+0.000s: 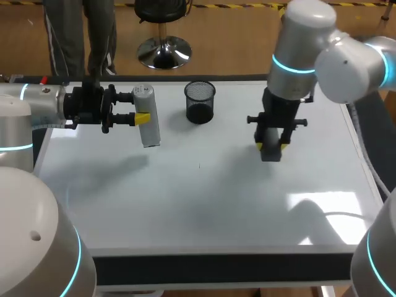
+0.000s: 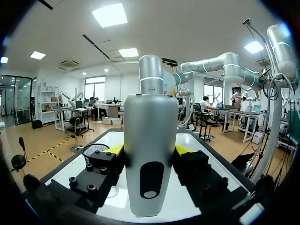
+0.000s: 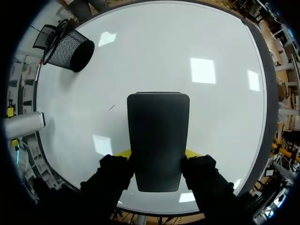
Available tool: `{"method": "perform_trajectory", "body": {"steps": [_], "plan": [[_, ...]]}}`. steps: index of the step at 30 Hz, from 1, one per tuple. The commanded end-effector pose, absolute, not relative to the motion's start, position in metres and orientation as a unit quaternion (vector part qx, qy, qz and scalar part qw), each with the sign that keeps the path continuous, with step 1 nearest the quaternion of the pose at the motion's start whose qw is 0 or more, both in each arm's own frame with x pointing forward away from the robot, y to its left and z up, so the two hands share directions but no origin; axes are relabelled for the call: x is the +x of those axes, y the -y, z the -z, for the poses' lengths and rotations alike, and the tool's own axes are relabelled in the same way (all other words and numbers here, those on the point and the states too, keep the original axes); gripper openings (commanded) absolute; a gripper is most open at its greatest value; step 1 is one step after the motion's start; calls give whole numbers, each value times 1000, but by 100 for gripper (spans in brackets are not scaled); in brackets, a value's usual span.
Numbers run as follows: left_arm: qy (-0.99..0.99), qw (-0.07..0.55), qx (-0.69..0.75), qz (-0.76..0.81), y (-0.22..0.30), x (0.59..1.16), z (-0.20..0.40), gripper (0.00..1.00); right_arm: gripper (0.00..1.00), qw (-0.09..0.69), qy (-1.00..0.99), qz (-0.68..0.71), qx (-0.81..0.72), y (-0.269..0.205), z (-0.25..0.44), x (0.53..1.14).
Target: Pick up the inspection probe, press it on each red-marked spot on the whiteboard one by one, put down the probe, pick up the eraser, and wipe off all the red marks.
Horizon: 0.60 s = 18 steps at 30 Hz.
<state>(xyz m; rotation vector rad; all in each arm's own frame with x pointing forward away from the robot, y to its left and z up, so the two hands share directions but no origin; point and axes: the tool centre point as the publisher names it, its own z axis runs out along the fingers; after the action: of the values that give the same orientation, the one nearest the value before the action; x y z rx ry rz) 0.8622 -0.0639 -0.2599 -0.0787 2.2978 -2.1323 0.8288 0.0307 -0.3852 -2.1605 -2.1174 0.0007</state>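
- the left claw [image 1: 137, 108] grips the grey probe [image 1: 147, 116], with one yellow finger on each side of it.
- the probe hangs up over the whiteboard [image 1: 204, 204] and sticks out past the fingers both ways.
- the right claw [image 1: 271, 148] points down and holds the dark eraser [image 1: 270, 154] between its two fingers.
- the eraser sticks out ahead of those fingers, toward the whiteboard; i cannot tell if it touches.
- a tiny dark mark [image 3: 111, 108] sits on the board, to the left of the eraser.
- farther off, a black mesh cup [image 1: 200, 102] stands on the board between the two claws, well apart from both.
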Motion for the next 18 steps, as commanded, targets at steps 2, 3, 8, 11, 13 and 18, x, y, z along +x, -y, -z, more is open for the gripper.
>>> {"method": "perform_trajectory", "body": {"steps": [2,3,8,11,13,18], "plan": [[-732,4,-25,680,64,862,259,0,0,45,693,17,-719,-7,366,813],[-732,4,-25,680,64,862,259,0,0,43,690,18,-722,-4,364,812],[-732,4,-25,680,64,862,259,0,0,35,686,16,-726,5,356,808],[-732,4,-25,680,64,862,259,0,0,33,684,16,-729,12,353,807],[-732,4,-25,680,64,862,259,0,0,32,683,15,-730,17,351,805],[-732,4,-25,680,64,862,259,0,0,30,678,8,-734,27,350,802]]}}
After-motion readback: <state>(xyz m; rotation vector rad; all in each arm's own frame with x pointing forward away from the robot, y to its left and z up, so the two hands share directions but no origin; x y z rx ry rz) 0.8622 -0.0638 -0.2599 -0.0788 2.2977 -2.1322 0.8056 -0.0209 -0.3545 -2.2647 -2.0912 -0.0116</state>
